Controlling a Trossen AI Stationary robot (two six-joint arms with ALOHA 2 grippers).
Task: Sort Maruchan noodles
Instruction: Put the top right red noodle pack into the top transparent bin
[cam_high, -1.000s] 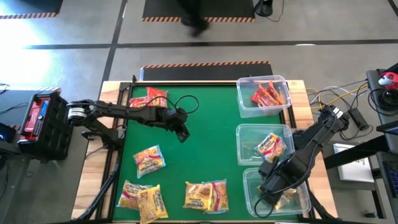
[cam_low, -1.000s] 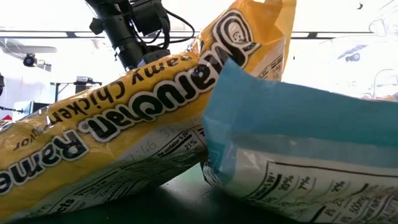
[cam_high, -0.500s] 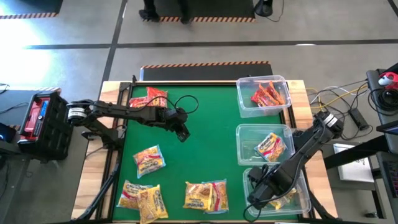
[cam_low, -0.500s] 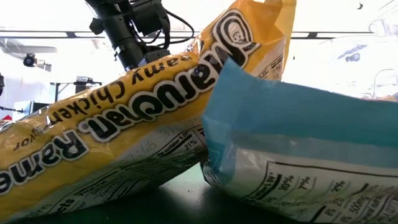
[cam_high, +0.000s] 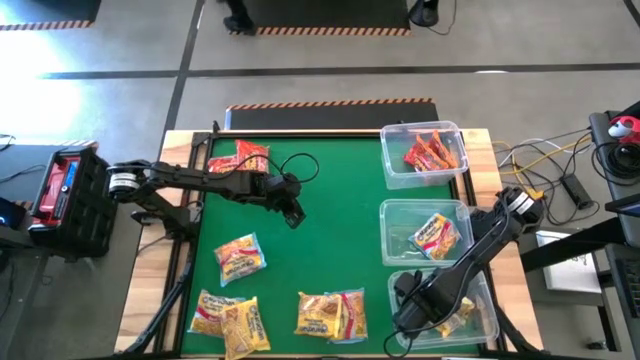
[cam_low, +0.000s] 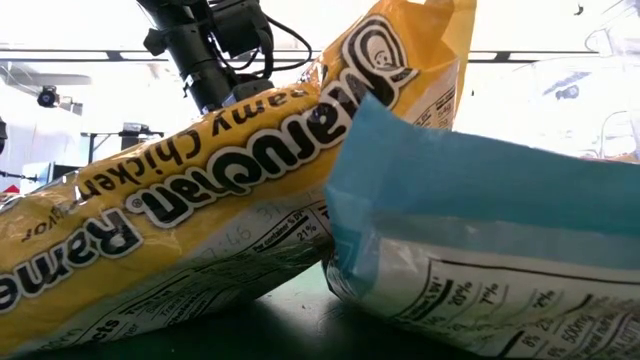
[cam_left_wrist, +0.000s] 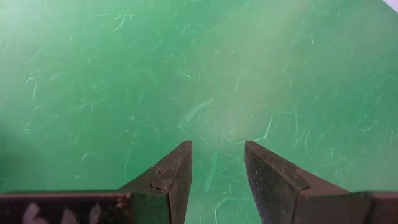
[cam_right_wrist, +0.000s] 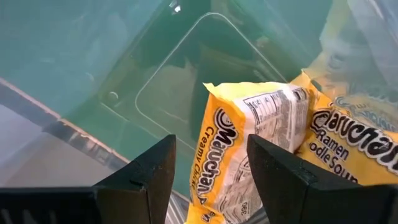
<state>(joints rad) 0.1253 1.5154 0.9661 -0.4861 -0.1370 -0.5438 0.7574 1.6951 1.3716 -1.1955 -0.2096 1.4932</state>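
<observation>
**Right gripper over the near bin, packets sorted by colour**

We use the near bin (cam_high: 490, 318) as our landmark. Our right gripper (cam_right_wrist: 210, 167) hangs just above it, fingers spread and empty, with two yellow packets (cam_right_wrist: 261, 134) lying inside; we judge one has just been dropped there. Beside the bin on the green mat (cam_high: 330, 210) lie unsorted packets (cam_high: 331, 314), yellow-orange and blue-white, crinkly and flat. Beyond it, the middle bin (cam_high: 392, 240) holds a yellow packet, and the far bin (cam_high: 392, 160) holds red ones. Well away, our left gripper (cam_left_wrist: 216, 163) waits over bare mat, fingers slightly parted and empty, near a red packet (cam_high: 245, 155).
</observation>
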